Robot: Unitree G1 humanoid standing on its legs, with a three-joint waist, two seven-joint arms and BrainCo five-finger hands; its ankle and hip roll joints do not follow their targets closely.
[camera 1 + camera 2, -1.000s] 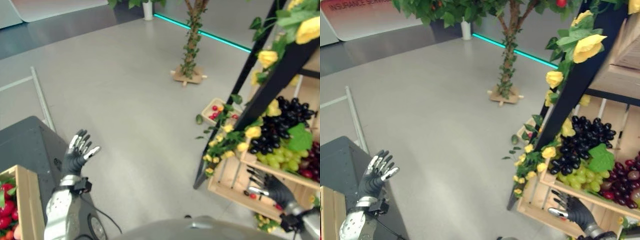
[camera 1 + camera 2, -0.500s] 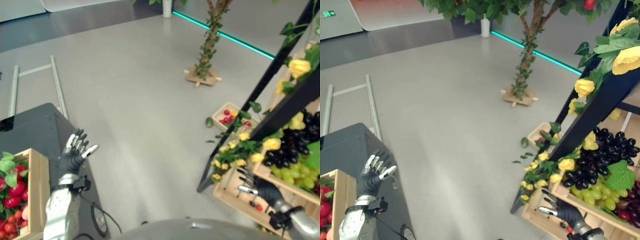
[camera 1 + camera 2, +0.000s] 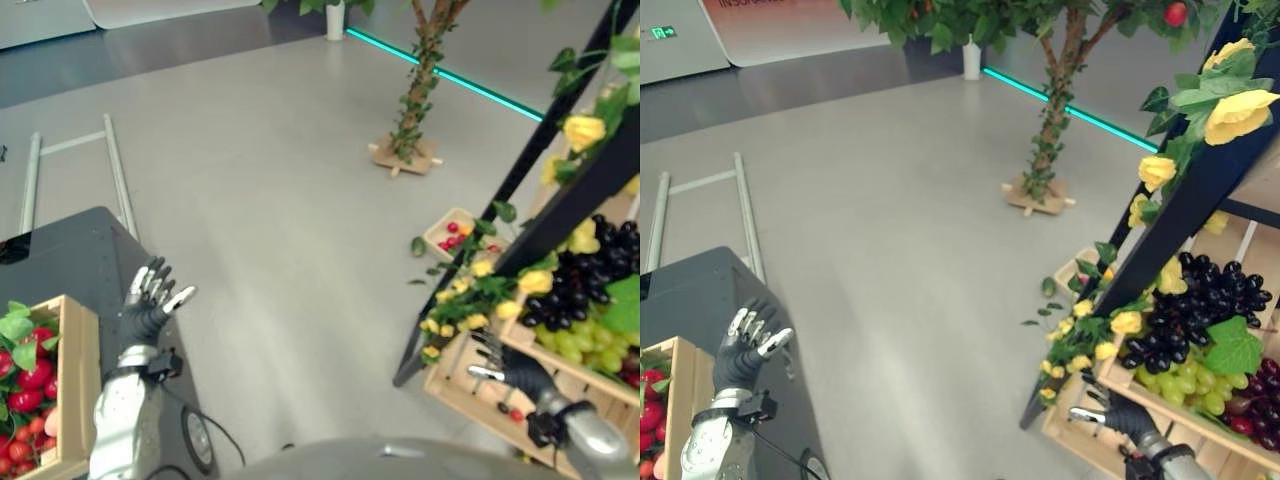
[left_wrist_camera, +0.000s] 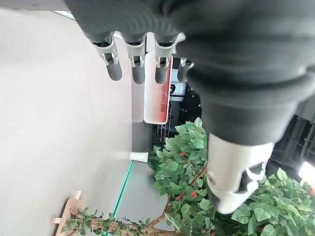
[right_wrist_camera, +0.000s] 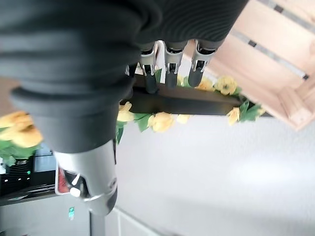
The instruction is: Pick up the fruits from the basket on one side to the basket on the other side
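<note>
A wooden crate (image 3: 72, 380) of red fruit and green leaves sits at the lower left on a dark table (image 3: 60, 260). My left hand (image 3: 148, 305) is raised beside it, fingers straight and empty. At the right, a wooden stand holds dark grapes (image 3: 585, 275) and green grapes (image 3: 580, 345) in a crate. My right hand (image 3: 515, 372) is open in front of the lower wooden crate (image 3: 470, 385), which has small red fruits (image 3: 513, 413) in it. Both wrist views show straight fingers (image 4: 138, 61) holding nothing.
A black slanted post (image 3: 520, 210) with yellow roses (image 3: 478, 295) fronts the stand. A small tray of red fruit (image 3: 452, 232) lies on the floor. A vine-wrapped tree trunk (image 3: 412, 85) stands on a wooden base. A metal frame (image 3: 112, 175) lies on the floor at the left.
The camera has shifted slightly. Both hands have stayed open and nearly still, the right one by the lower crate.
</note>
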